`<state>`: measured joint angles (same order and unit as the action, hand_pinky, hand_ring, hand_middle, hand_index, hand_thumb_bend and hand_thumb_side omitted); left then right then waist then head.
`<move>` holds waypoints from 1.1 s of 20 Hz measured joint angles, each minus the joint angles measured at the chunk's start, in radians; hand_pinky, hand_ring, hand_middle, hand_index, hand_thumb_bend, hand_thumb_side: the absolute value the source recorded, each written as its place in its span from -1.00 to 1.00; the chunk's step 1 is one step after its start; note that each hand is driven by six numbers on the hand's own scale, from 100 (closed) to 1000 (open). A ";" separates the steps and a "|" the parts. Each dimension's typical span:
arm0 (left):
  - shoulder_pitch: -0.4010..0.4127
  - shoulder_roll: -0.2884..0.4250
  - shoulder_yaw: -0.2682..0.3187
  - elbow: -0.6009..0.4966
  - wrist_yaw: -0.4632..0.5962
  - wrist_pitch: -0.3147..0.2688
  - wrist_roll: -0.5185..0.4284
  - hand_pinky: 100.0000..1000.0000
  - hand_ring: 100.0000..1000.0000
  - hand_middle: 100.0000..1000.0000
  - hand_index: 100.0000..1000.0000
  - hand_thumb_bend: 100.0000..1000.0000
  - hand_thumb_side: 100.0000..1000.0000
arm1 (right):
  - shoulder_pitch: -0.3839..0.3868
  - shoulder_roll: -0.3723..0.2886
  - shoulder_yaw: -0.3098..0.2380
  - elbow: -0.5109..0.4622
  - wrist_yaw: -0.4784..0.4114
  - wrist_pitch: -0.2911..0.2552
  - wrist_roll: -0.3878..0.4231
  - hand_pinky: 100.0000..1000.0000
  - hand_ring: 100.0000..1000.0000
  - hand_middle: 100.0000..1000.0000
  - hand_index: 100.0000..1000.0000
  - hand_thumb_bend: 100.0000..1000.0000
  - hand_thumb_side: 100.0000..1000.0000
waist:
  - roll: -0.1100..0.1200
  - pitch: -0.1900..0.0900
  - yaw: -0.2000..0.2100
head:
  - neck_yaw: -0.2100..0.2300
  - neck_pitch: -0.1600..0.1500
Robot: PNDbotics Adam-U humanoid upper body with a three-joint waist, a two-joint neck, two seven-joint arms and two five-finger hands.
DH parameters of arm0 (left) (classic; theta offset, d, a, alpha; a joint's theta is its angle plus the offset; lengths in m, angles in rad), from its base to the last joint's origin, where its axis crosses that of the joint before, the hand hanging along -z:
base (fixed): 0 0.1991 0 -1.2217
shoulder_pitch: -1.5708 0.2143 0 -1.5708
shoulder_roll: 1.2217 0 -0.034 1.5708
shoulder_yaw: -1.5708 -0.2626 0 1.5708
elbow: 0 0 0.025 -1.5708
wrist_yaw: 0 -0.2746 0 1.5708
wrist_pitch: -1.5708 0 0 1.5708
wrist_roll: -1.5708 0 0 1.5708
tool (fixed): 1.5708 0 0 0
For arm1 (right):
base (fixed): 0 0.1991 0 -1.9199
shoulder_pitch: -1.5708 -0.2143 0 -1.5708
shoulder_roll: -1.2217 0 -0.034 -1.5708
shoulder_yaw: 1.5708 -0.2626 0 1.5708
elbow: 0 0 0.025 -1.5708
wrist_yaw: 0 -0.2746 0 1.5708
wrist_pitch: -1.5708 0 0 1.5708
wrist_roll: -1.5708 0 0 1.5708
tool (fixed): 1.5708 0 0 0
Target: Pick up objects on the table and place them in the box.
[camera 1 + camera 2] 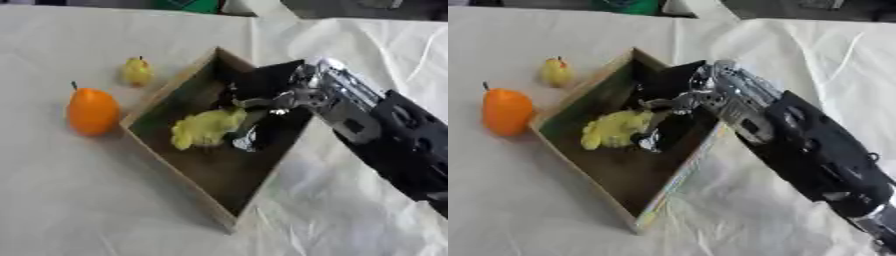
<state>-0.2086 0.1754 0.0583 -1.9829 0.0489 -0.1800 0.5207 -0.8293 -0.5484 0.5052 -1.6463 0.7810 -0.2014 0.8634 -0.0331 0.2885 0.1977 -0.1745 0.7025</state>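
left hand out of frame, right hand (289, 97) in box (175, 92), fingers (249, 122) open beside blurry yellow object (206, 127), contact unclear

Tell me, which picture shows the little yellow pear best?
The left eye view shows the little yellow pear best: it sits farther in from the picture's edge, with its stem and the white cloth round it plain to see. The right eye view shows the same pear whole too, only nearer the left edge, beside the box.
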 measured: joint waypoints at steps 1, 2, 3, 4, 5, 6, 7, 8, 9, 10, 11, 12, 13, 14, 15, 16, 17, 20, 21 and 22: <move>0.000 0.000 0.000 0.000 0.000 0.000 0.000 -0.16 0.09 0.09 0.48 -1.00 1.00 | -0.002 0.000 -0.007 -0.009 -0.001 0.004 0.006 -0.16 0.47 0.51 0.92 -1.00 0.72 | 0.000 -0.001 0.000 | 0.000 0.000; 0.000 0.000 0.000 0.000 0.000 0.001 0.001 -0.16 0.09 0.09 0.48 -1.00 1.00 | -0.005 0.000 -0.013 -0.017 -0.003 0.007 0.012 -0.16 0.48 0.52 0.94 -1.00 0.72 | 0.000 -0.002 -0.001 | 0.000 0.000; 0.000 0.000 0.000 0.000 0.000 0.001 0.001 -0.16 0.09 0.09 0.48 -1.00 1.00 | -0.007 0.000 -0.018 -0.026 -0.006 0.011 0.016 -0.15 0.48 0.52 0.96 -1.00 0.73 | 0.000 -0.004 -0.001 | 0.000 0.000; 0.000 0.000 0.000 0.000 0.000 0.001 0.001 -0.16 0.09 0.09 0.48 -1.00 1.00 | -0.008 0.000 -0.025 -0.034 -0.010 0.014 0.019 -0.15 0.47 0.52 0.96 -1.00 0.70 | 0.000 -0.005 -0.001 | 0.001 0.000; 0.000 0.000 0.000 0.000 0.000 0.001 0.001 -0.16 0.09 0.09 0.48 -1.00 1.00 | -0.008 0.000 -0.032 -0.044 -0.014 0.017 0.019 -0.15 0.47 0.52 0.96 -1.00 0.67 | 0.000 -0.005 -0.001 | 0.001 0.000; 0.001 0.000 0.000 0.000 0.000 0.001 0.001 -0.16 0.09 0.09 0.48 -1.00 1.00 | -0.010 0.000 -0.041 -0.053 -0.019 0.022 0.017 -0.14 0.47 0.52 0.96 -1.00 0.64 | 0.000 -0.005 -0.002 | 0.002 0.000; 0.002 0.000 0.000 0.000 0.000 0.002 0.002 -0.15 0.09 0.09 0.48 -1.00 1.00 | -0.013 -0.001 -0.051 -0.064 -0.023 0.027 0.014 -0.14 0.46 0.51 0.96 -1.00 0.62 | 0.000 -0.005 -0.003 | 0.003 0.000; 0.003 0.000 0.000 0.000 0.000 0.002 0.002 -0.15 0.09 0.09 0.48 -1.00 1.00 | -0.016 -0.001 -0.062 -0.075 -0.027 0.033 0.009 -0.14 0.46 0.51 0.95 -1.00 0.59 | 0.000 -0.006 -0.004 | 0.004 0.000; 0.003 0.000 0.000 0.000 0.000 0.002 0.002 -0.15 0.09 0.10 0.48 -1.00 1.00 | -0.016 -0.001 -0.074 -0.088 -0.030 0.038 0.003 -0.14 0.45 0.51 0.95 -1.00 0.58 | 0.000 -0.006 -0.005 | 0.005 0.000; 0.003 0.000 0.000 0.000 0.000 0.002 0.002 -0.15 0.09 0.10 0.48 -1.00 1.00 | -0.016 -0.002 -0.086 -0.101 -0.035 0.045 -0.003 -0.14 0.44 0.50 0.95 -1.00 0.54 | 0.000 -0.006 -0.005 | 0.006 0.000; 0.003 0.000 0.000 0.000 0.000 0.002 0.002 -0.15 0.09 0.10 0.48 -1.00 1.00 | -0.016 -0.003 -0.098 -0.115 -0.040 0.053 -0.011 -0.14 0.43 0.50 0.95 -1.00 0.53 | 0.001 -0.007 -0.005 | 0.007 0.000; 0.004 0.000 0.000 0.000 0.000 0.002 0.002 -0.15 0.09 0.10 0.48 -1.00 1.00 | -0.016 -0.005 -0.112 -0.130 -0.047 0.061 -0.020 -0.14 0.42 0.49 0.94 -1.00 0.50 | 0.001 -0.007 -0.006 | 0.008 0.000; 0.004 0.000 0.000 0.000 0.000 0.002 0.002 -0.16 0.09 0.10 0.48 -1.00 1.00 | -0.015 -0.009 -0.127 -0.145 -0.055 0.071 -0.029 -0.13 0.41 0.48 0.94 -1.00 0.48 | 0.001 -0.008 -0.006 | 0.010 0.000; 0.004 0.000 0.000 0.000 0.000 0.002 0.002 -0.16 0.09 0.10 0.48 -1.00 1.00 | -0.014 -0.013 -0.144 -0.161 -0.065 0.081 -0.040 -0.14 0.38 0.47 0.93 -1.00 0.45 | 0.001 -0.008 -0.007 | 0.012 0.000; 0.004 0.000 0.000 0.000 0.000 0.002 0.002 -0.16 0.09 0.10 0.48 -1.00 1.00 | -0.008 -0.017 -0.162 -0.179 -0.076 0.093 -0.052 -0.14 0.36 0.46 0.92 -1.00 0.42 | 0.001 -0.008 -0.008 | 0.014 0.000; 0.005 0.000 0.000 0.000 0.000 0.001 0.003 -0.15 0.09 0.10 0.48 -1.00 1.00 | 0.000 -0.022 -0.182 -0.196 -0.085 0.105 -0.064 -0.13 0.35 0.44 0.91 -1.00 0.42 | 0.002 -0.008 -0.011 | 0.016 0.000; 0.005 0.000 0.000 0.000 0.000 0.001 0.003 -0.15 0.09 0.10 0.48 -1.00 1.00 | 0.010 -0.027 -0.202 -0.215 -0.094 0.119 -0.077 -0.12 0.32 0.43 0.90 -1.00 0.36 | 0.003 -0.008 -0.013 | 0.019 0.000; 0.005 0.000 0.001 0.000 -0.001 -0.001 0.004 -0.15 0.09 0.10 0.48 -1.00 1.00 | 0.042 -0.038 -0.269 -0.274 -0.126 0.160 -0.119 -0.11 0.22 0.31 0.78 -1.00 -0.20 | 0.010 -0.008 -0.022 | 0.032 0.000; 0.005 0.000 0.001 0.000 -0.001 -0.001 0.005 -0.15 0.09 0.10 0.48 -1.00 1.00 | 0.054 -0.039 -0.291 -0.293 -0.134 0.174 -0.132 -0.10 0.15 0.18 0.68 -1.00 -0.53 | 0.013 -0.008 -0.027 | 0.037 0.000; 0.005 0.000 0.002 0.000 -0.002 -0.002 0.006 -0.15 0.09 0.10 0.48 -1.00 1.00 | 0.064 -0.039 -0.314 -0.307 -0.143 0.187 -0.146 -0.11 0.07 0.03 0.57 -1.00 -0.71 | 0.017 -0.008 -0.030 | 0.043 0.000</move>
<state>-0.2037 0.1757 0.0600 -1.9829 0.0469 -0.1824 0.5268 -0.7656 -0.5871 0.1914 -1.9535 0.6384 -0.0139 0.7172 -0.0162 0.2808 0.1677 -0.1320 0.7027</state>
